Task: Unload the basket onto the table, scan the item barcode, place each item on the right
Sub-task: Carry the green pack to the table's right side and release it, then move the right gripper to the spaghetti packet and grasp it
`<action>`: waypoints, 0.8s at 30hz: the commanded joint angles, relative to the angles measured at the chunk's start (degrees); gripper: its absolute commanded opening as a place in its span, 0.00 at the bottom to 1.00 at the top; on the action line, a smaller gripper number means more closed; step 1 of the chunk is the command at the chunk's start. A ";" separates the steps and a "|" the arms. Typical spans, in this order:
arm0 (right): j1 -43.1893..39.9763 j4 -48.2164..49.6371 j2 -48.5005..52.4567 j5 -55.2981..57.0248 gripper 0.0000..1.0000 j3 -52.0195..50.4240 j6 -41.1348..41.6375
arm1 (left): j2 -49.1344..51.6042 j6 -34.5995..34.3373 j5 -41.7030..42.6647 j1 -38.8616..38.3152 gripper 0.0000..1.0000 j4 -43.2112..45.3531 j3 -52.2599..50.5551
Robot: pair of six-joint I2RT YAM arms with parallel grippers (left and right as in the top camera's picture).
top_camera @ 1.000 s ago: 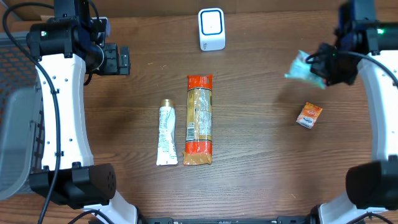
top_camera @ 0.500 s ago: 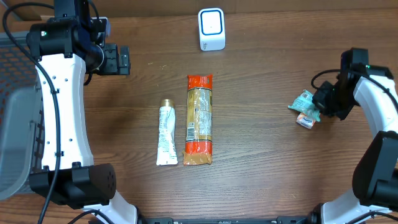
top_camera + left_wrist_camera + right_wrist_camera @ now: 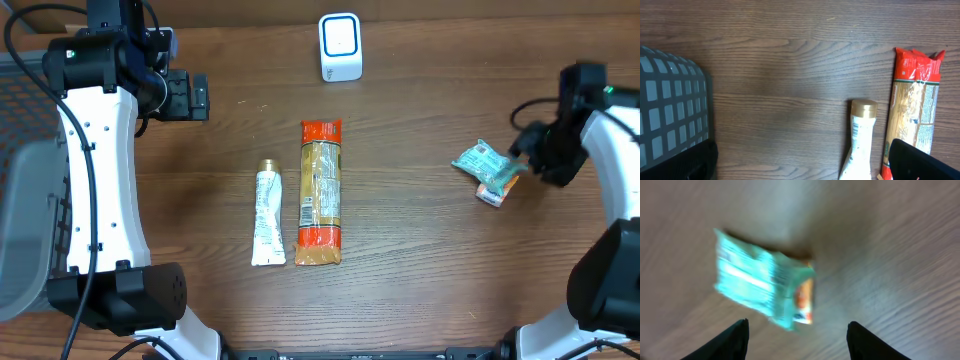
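- Dark wood-grain table (image 3: 420, 270) fills the overhead view, with a grey mesh basket (image 3: 25, 190) at the left edge of the frame.
- White barcode scanner (image 3: 340, 47) stands at top centre.
- Teal packet (image 3: 483, 160) lies on the table at the right of the frame, well apart from the scanner. Its lower right end overlaps a small orange packet (image 3: 499, 194).
- Right gripper (image 3: 528, 160) sits just beside the teal packet's right end. In the blurred wrist view both fingers (image 3: 735, 340) stand wide apart, with the packet lying beyond them and clamped by neither.
- Left gripper (image 3: 196, 95) hangs at upper left over bare wood, jaws fully spread and holding nothing.
- Pasta packet (image 3: 320, 193) with orange ends lies lengthwise at frame centre. A white tube (image 3: 267, 215) with a gold cap lies just beside it on the left.
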 commanded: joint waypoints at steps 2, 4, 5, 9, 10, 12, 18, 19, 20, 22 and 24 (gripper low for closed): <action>1.79 -2.89 -0.81 -3.52 0.65 9.60 -3.85 | 0.68 1.05 -0.33 -0.39 1.00 -0.09 0.09; 3.69 -2.86 -0.81 -9.49 0.68 11.21 -7.43 | 0.68 1.05 -0.33 -0.39 1.00 -0.09 0.09; 4.74 -2.49 -0.81 -12.63 0.68 11.32 -8.92 | 0.68 1.05 -0.33 -0.39 1.00 -0.09 0.09; 10.47 -0.81 -0.66 -21.42 0.71 10.27 -13.40 | 0.68 1.05 -0.33 -0.39 0.99 -0.09 0.09; 12.09 -0.17 -0.66 -21.97 0.72 9.75 -13.51 | 0.68 1.05 -0.33 -0.39 1.00 -0.09 0.09; 15.98 1.60 -0.63 -22.69 0.72 8.22 -13.49 | 0.68 1.05 -0.33 -0.39 1.00 -0.09 0.09; 27.26 10.40 -0.46 -22.67 0.74 0.61 -10.12 | 0.68 1.05 -0.33 -0.39 1.00 -0.09 0.09; 28.70 12.31 -0.46 -22.67 0.74 -0.92 -8.98 | 0.68 1.05 -0.33 -0.39 0.99 -0.09 0.09; 30.25 14.73 -0.46 -22.67 0.74 -2.89 -7.85 | 0.68 1.05 -0.33 -0.39 1.00 -0.09 0.09; 32.59 19.02 -0.46 -22.77 0.74 -6.23 -5.27 | 0.68 1.05 -0.33 -0.39 1.00 -0.09 0.09; 34.71 24.09 -0.44 -24.26 0.74 -9.92 -3.58 | 0.68 1.05 -0.33 -0.39 1.00 -0.09 0.09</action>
